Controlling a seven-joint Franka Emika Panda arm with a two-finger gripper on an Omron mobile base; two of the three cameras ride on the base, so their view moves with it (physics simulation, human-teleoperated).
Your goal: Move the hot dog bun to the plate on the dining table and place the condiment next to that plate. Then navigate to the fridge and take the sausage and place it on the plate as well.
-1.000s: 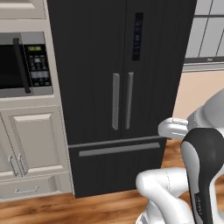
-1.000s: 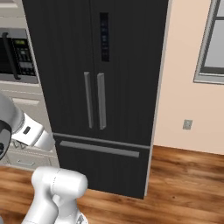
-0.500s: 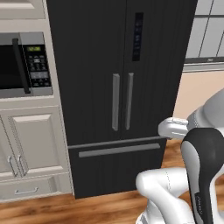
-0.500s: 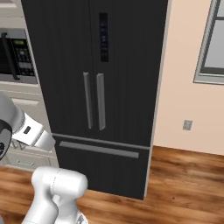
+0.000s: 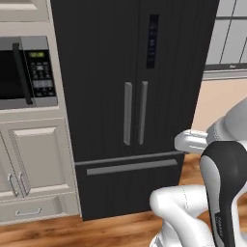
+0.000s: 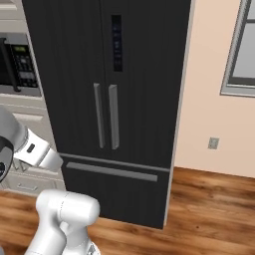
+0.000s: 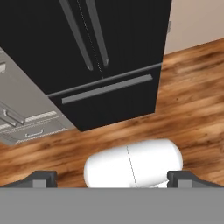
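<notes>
The view has shifted slightly since the earlier frame: you face the closed fridge [image 5: 130,96], in the fetch-the-sausage step. With the gripper [image 7: 111,178] spread wide and empty, next reach for a door handle [image 5: 127,113].

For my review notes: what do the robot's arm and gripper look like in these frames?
The arm is built of glossy white rounded links with a dark, near-black joint cover that carries small pale lettering. No loose cables show. In the hand view, the gripper has two small dark grey blocky fingertips with lighter grey square faces.
</notes>
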